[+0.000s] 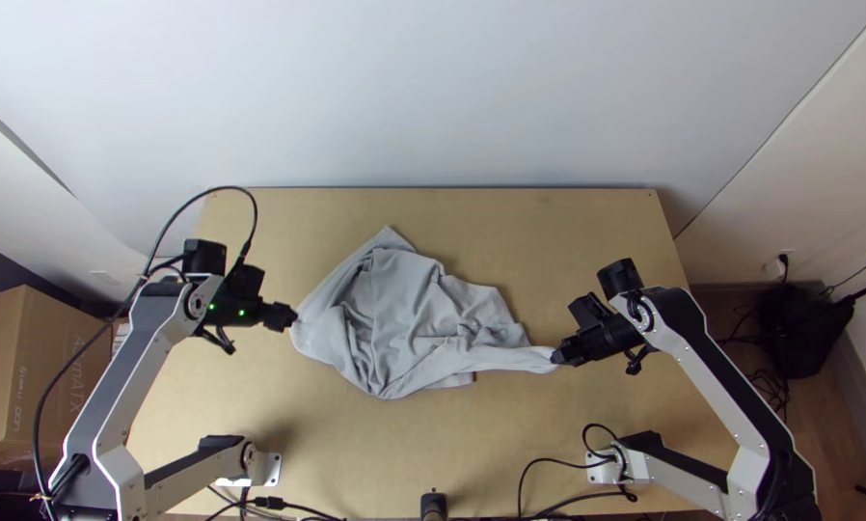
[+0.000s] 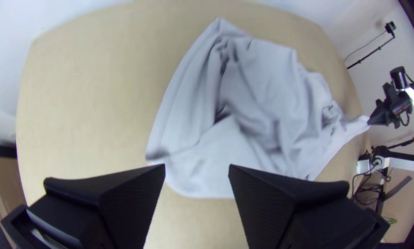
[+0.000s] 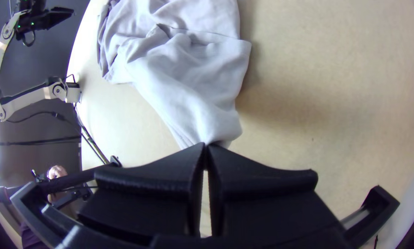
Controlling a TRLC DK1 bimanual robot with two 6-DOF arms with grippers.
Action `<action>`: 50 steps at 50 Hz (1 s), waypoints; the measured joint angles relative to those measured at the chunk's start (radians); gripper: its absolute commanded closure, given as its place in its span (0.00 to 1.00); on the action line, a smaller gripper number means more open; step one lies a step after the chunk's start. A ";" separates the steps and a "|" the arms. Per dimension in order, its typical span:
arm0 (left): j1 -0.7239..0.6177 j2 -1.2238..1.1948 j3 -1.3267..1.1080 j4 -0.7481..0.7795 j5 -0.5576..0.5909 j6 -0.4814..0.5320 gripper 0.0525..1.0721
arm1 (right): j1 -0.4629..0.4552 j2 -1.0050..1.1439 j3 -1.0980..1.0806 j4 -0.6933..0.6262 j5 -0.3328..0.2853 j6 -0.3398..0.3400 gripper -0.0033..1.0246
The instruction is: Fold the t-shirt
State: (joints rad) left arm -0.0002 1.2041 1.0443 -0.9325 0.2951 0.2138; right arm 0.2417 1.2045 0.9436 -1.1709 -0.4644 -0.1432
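Observation:
The grey t-shirt (image 1: 419,314) lies bunched and wrinkled on the middle of the table. At its left edge in the top view is my left gripper (image 1: 284,316); in the left wrist view the left gripper (image 2: 197,170) is open, the cloth beyond its two separated fingers. My right gripper (image 1: 560,357) holds a narrow end of the cloth, drawn out to the right. In the right wrist view the right gripper (image 3: 205,146) is shut on that gathered end, and the t-shirt (image 3: 188,83) widens away from the fingertips.
Bare wooden table (image 1: 510,434) surrounds the cloth on all sides. Black cables (image 1: 539,482) run along the near edge between the arm bases. A cardboard box (image 1: 38,376) stands beyond the table's left side.

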 measured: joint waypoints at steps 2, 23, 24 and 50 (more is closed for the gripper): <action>-0.037 0.013 0.024 0.020 -0.008 -0.013 0.58 | 0.000 0.000 0.000 0.000 0.000 0.000 0.97; -0.309 0.208 0.052 0.132 -0.107 -0.064 0.53 | 0.000 -0.023 -0.001 0.000 0.000 0.001 0.97; -0.315 0.216 0.054 0.135 -0.118 -0.064 0.53 | 0.000 -0.025 -0.002 0.000 0.000 0.001 0.97; -0.389 0.331 0.058 0.221 -0.249 -0.068 0.53 | 0.000 -0.053 -0.010 0.000 0.000 0.016 0.97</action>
State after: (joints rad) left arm -0.3897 1.5349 1.1019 -0.7113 0.0456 0.1459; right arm 0.2417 1.1511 0.9340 -1.1709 -0.4644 -0.1276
